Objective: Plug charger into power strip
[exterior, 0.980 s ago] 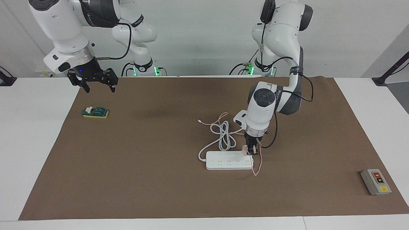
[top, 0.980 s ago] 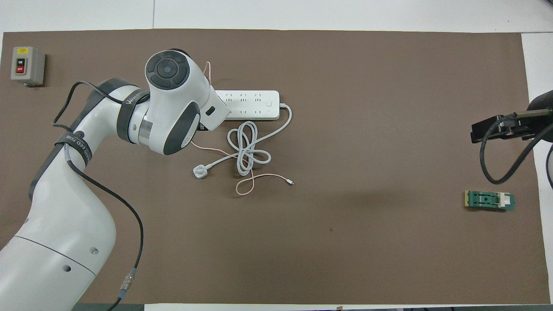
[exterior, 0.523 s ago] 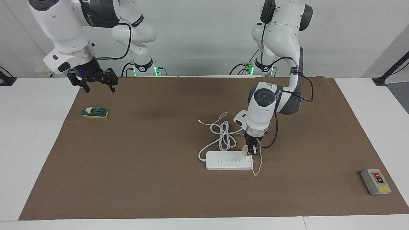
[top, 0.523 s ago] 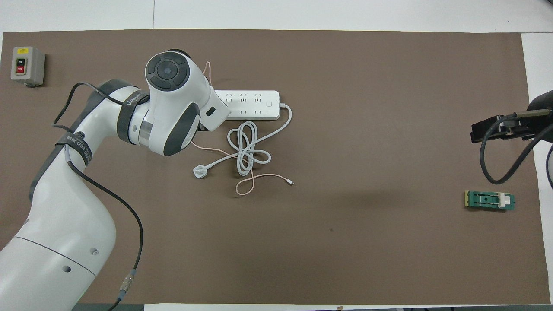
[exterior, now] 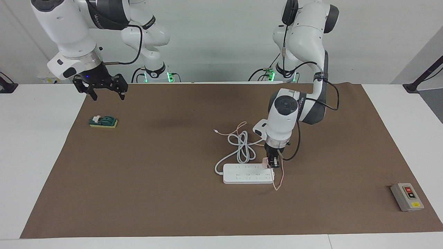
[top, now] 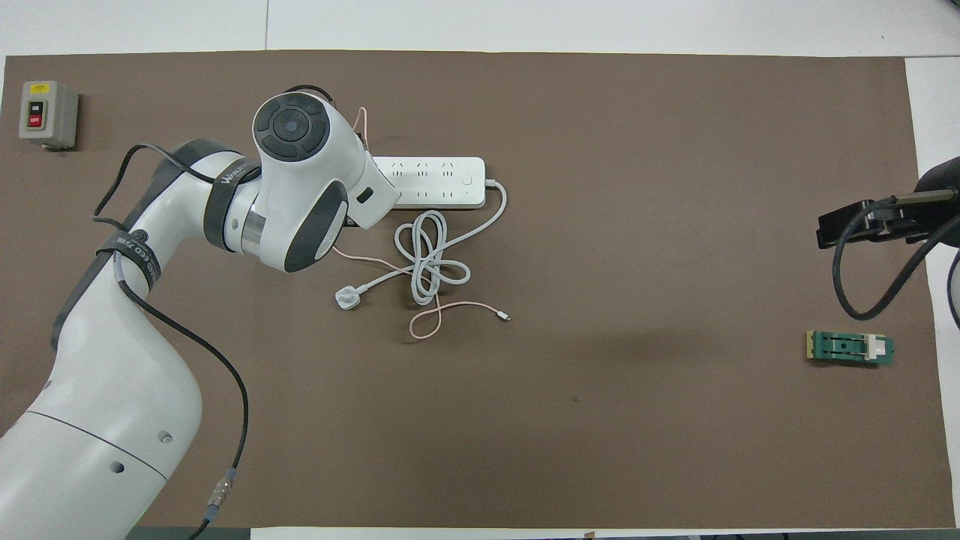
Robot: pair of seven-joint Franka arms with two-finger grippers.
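Two arms share the table, and almost nothing has shifted over the last second: the left gripper [exterior: 273, 162] stays directly above the power strip [exterior: 247, 174], at its end toward the left arm, pinching the charger [exterior: 264, 162] with its fingers pressed on the pale-pink body. The charger sits right at the strip's upper face; whether its prongs are in a socket is hidden. Its pink cable [exterior: 279, 180] loops down beneath the gripper. That stillness suggests, as I judge it, a careful seating push under way. The right gripper [exterior: 101, 88] waits with fingers spread, above the mat edge near a green block [exterior: 103, 121].
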